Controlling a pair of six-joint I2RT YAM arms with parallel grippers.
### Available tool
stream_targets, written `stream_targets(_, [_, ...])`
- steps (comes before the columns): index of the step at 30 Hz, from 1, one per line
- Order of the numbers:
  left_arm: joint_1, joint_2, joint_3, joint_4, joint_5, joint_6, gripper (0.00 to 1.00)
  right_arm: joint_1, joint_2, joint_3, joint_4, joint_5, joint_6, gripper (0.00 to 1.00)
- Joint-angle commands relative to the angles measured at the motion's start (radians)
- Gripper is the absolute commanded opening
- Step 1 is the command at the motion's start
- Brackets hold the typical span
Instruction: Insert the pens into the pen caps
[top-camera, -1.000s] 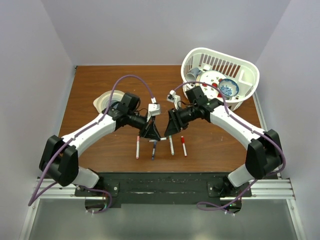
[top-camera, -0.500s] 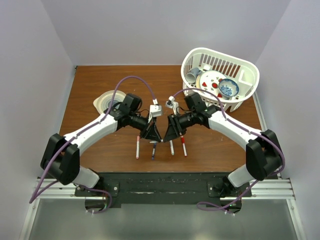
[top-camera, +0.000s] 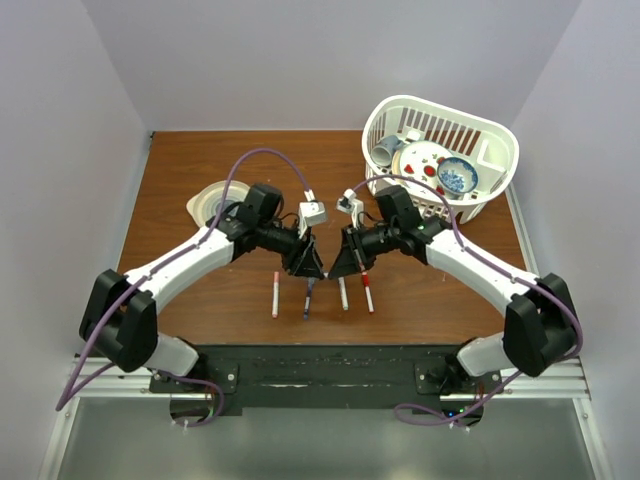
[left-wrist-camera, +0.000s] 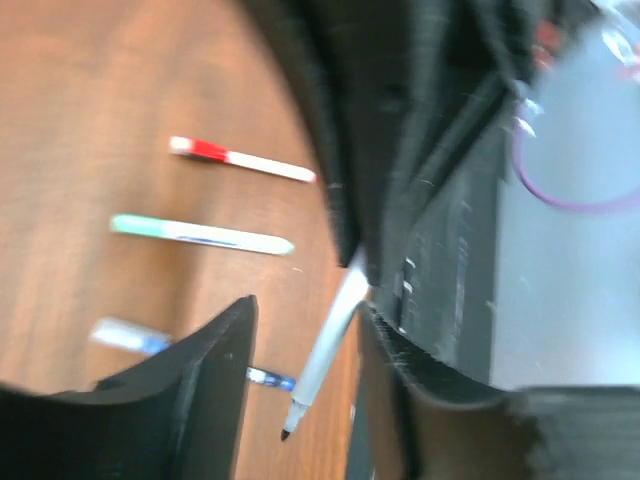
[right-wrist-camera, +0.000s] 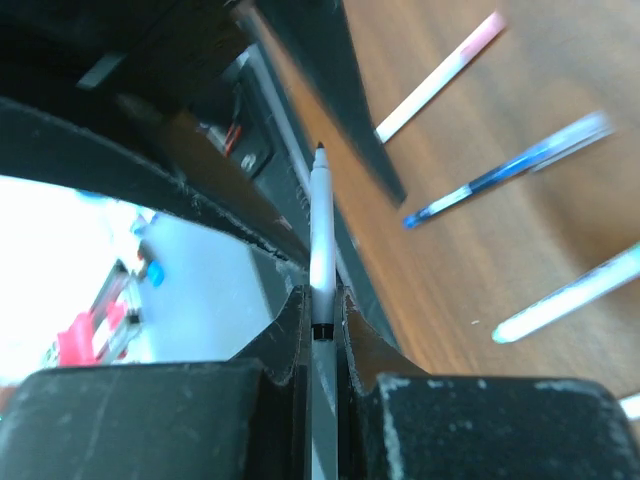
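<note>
Starting from the brown desk (top-camera: 200, 190), I see my two tools meeting above its near middle, over a row of pens (top-camera: 343, 293) lying side by side, a pose I judge suits passing one pen across. My right tool (right-wrist-camera: 320, 300) is clenched on a white pen (right-wrist-camera: 322, 235), held off the desk with its bare dark tip (right-wrist-camera: 320, 150) uncapped. My left tool (left-wrist-camera: 300, 305) stands released, jaws apart, that barrel showing in the gap between them.
</note>
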Motion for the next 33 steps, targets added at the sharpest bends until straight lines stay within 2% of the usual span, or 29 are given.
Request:
stream_targets(1, [0.056, -0.093, 0.07, 0.211, -0.286, -0.296, 0.56, 0.004, -0.09, 0.002, 0.074, 0.084, 0.078, 0.0])
stream_targets(4, [0.149, -0.141, 0.061, 0.306, -0.303, -0.539, 0.64, 0.006, -0.123, 0.002, 0.1, 0.216, 0.15, 0.0])
stream_targets(6, [0.171, -0.204, 0.002, 0.382, -0.299, -0.712, 0.65, 0.004, -0.165, -0.028, 0.149, 0.295, 0.236, 0.0])
stream_targets(7, [0.168, -0.228, -0.027, 0.478, -0.343, -0.764, 0.67, 0.006, -0.187, -0.05, 0.245, 0.354, 0.271, 0.0])
stream_targets(9, [0.153, -0.296, -0.119, 0.581, -0.371, -0.869, 0.68, 0.009, -0.25, -0.11, 0.358, 0.397, 0.357, 0.0])
stream_targets(10, [0.14, -0.314, -0.143, 0.628, -0.416, -0.947, 0.7, 0.015, -0.268, -0.127, 0.438, 0.468, 0.373, 0.0])
stream_targets(16, [0.074, -0.359, -0.179, 0.597, -0.559, -1.021, 0.72, 0.044, -0.34, -0.157, 0.566, 0.622, 0.402, 0.0])
stream_targets(22, [0.042, -0.337, -0.191, 0.637, -0.589, -1.078, 0.72, 0.114, -0.342, -0.161, 0.643, 0.715, 0.39, 0.0])
stream_targets(27, [0.042, -0.34, -0.234, 0.756, -0.596, -1.116, 0.68, 0.17, -0.33, -0.174, 0.666, 0.736, 0.388, 0.0])
stream_targets(29, [0.042, -0.342, -0.243, 0.776, -0.589, -1.115, 0.54, 0.176, -0.339, -0.191, 0.677, 0.742, 0.39, 0.0])
stream_targets(30, [0.042, -0.342, -0.243, 0.782, -0.581, -1.11, 0.38, 0.179, -0.344, -0.203, 0.678, 0.75, 0.394, 0.0])
stream_targets(32, [0.042, -0.334, -0.243, 0.787, -0.563, -1.105, 0.19, 0.182, -0.35, -0.211, 0.677, 0.748, 0.393, 0.0])
stream_targets(33, [0.042, -0.331, -0.246, 0.802, -0.537, -1.105, 0.01, 0.182, -0.351, -0.216, 0.674, 0.745, 0.391, 0.0])
